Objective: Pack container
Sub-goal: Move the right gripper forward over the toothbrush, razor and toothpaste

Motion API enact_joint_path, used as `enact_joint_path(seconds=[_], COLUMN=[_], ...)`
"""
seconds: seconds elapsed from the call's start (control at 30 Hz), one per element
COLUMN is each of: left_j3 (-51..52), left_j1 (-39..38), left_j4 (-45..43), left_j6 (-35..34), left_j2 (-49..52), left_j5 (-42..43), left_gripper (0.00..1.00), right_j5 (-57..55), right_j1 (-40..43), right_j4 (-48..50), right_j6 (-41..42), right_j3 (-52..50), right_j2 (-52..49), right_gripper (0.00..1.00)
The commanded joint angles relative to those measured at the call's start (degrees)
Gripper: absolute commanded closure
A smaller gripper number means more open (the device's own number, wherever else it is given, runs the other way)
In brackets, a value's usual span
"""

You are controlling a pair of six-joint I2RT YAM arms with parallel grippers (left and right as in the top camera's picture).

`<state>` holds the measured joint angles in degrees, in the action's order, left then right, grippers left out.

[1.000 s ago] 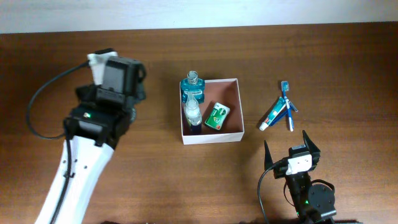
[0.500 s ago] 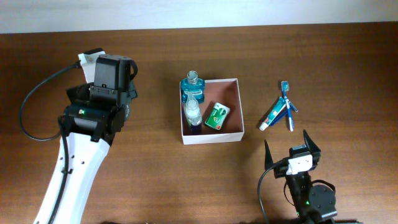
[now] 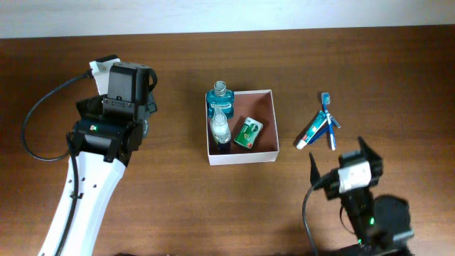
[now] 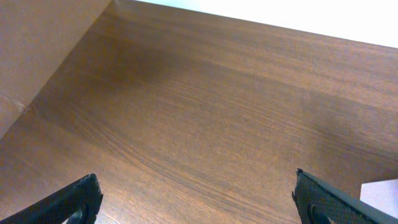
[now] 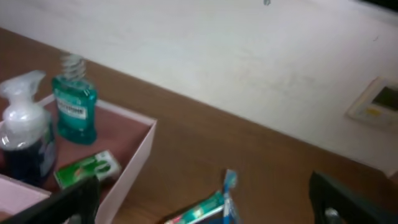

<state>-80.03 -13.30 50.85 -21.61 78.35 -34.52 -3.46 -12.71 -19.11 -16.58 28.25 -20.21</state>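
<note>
The container [image 3: 242, 158], a white-walled box with a pinkish inside, sits mid-table. In it are a teal mouthwash bottle [image 3: 220, 98], a clear spray bottle [image 3: 220, 128] and a green packet [image 3: 248, 132]. A toothpaste tube [image 3: 311, 132] and a blue toothbrush [image 3: 328, 122] lie crossed on the table to its right. My right gripper [image 3: 338, 151] is open and empty just in front of them. In the right wrist view the gripper [image 5: 208, 205] faces the tube [image 5: 199, 213], the brush [image 5: 229, 185] and the container wall [image 5: 134, 165]. My left gripper [image 4: 199, 199] is open and empty over bare wood, far left of the container.
The left arm [image 3: 92, 178] stretches from the front left corner toward the back. A white wall [image 5: 249, 56] lies beyond the table's far edge, with a pale wall panel [image 5: 376, 99] at the right.
My right gripper has moved slightly right and toward the toothpaste and toothbrush. My left arm shifted left and back a second ago and has since held still.
</note>
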Motion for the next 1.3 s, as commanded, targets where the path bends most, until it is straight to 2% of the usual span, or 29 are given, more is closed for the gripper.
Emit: enact_joint_path(seconds=[0.0,0.1,0.2,0.43,0.53,0.57,0.67,0.87,0.93,1.17,1.27], left_j3=[0.1,0.1,0.1,0.1,0.1,0.1,0.1,0.1,0.1,0.1,0.1], left_j1=[0.3,0.3,0.3,0.3,0.3,0.3,0.3,0.3,0.3,0.3,0.3], left_j4=[0.0,0.0,0.0,0.0,0.0,0.0,0.0,0.0,0.0,0.0,0.0], left_j6=[0.5,0.5,0.5,0.5,0.5,0.5,0.5,0.5,0.5,0.5,0.5], left_j2=[0.2,0.2,0.2,0.2,0.2,0.2,0.2,0.2,0.2,0.2,0.2], left_j5=[-0.8,-0.8,-0.8,-0.8,-0.8,-0.8,-0.8,-0.8,-0.8,-0.8,-0.8], left_gripper=[0.01,0.01,0.01,0.01,0.01,0.01,0.01,0.01,0.01,0.01,0.01], right_j5=[-2.8,2.0,4.1,4.1,-0.4,-4.2,-4.8,8.3,9.3,9.3,9.2], right_j1=[0.4,0.4,0.4,0.4,0.7,1.7,6.3,19.1,21.9,22.1,22.1], right_j4=[-7.6,-15.8,-16.7,-15.2,-13.8,-11.1,-6.1,-4.0,-4.2,-5.1,-8.9], right_j6=[-1.5,-2.5,-2.5,-2.5,-2.3,-0.1,3.5,4.2,3.5,3.3,3.6], right_j3=[11.8,24.0,30.0,30.9,30.9,30.9,30.9,30.9,30.9,30.9,30.9], right_j2=[-13.2,-26.5,-34.6,-46.9,-50.9,-53.1,-57.0,-64.3,-66.5,-68.7,-68.8], right_gripper=[0.01,0.01,0.02,0.01,0.01,0.01,0.01,0.01,0.01,0.09,0.24])
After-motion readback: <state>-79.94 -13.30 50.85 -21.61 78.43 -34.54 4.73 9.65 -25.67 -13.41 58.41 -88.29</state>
